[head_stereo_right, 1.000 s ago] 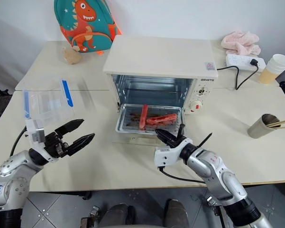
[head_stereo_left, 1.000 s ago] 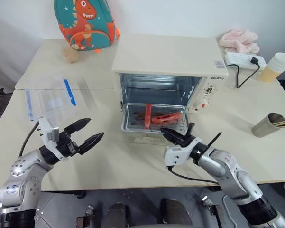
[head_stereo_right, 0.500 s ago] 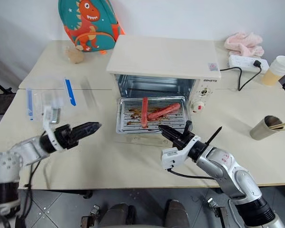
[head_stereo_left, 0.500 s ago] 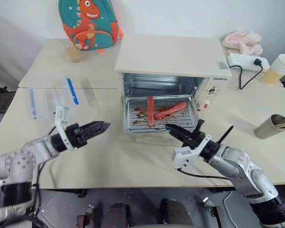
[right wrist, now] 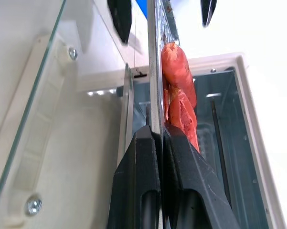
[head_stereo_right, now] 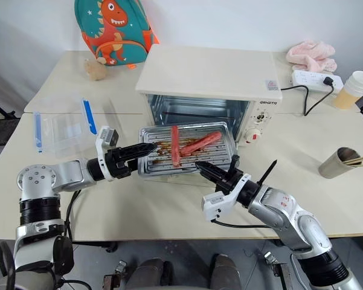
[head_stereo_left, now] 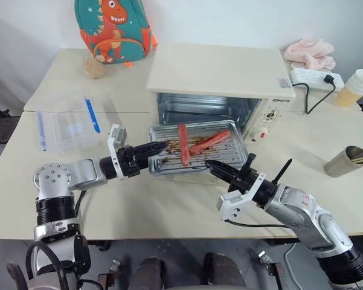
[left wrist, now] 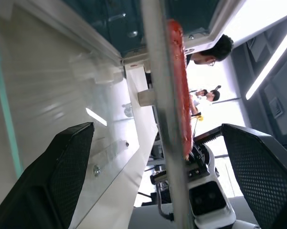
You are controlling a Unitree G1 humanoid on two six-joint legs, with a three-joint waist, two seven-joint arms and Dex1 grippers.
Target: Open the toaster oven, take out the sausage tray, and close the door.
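Your toaster oven (head_stereo_left: 220,78) stood just beyond both pincers, its door (right wrist: 43,124) dropped flat onto the table (head_stereo_left: 139,211) under the two of them, with the glass pane and the cream handle bar lying below the right pincer's fingers in its wrist view.

The sausage tray (head_stereo_left: 196,148) sat drawn out of the oven's mouth and lifted above the open door, between your two pincers — its near long edge toward the right one, its left short end toward the left one. Your right pincer (head_stereo_left: 214,166) was clenched on that near rim: in the right wrist view its two black fingers (right wrist: 141,191) were pressed together with the thin metal edge caught between them.

Your left pincer (head_stereo_left: 157,147) pointed at the tray's left end with its fingers released and spread wide — in the left wrist view the tray's edge ran up the gap between the two pads (left wrist: 67,162), touching neither that you could see.

Two red sausages (head_stereo_left: 196,142) lay on the ribbed, stained tray bottom, just past the right pincer's tips and to the right of the left pincer's tips; one lay lengthwise toward the oven, the other slanted across toward the control panel.
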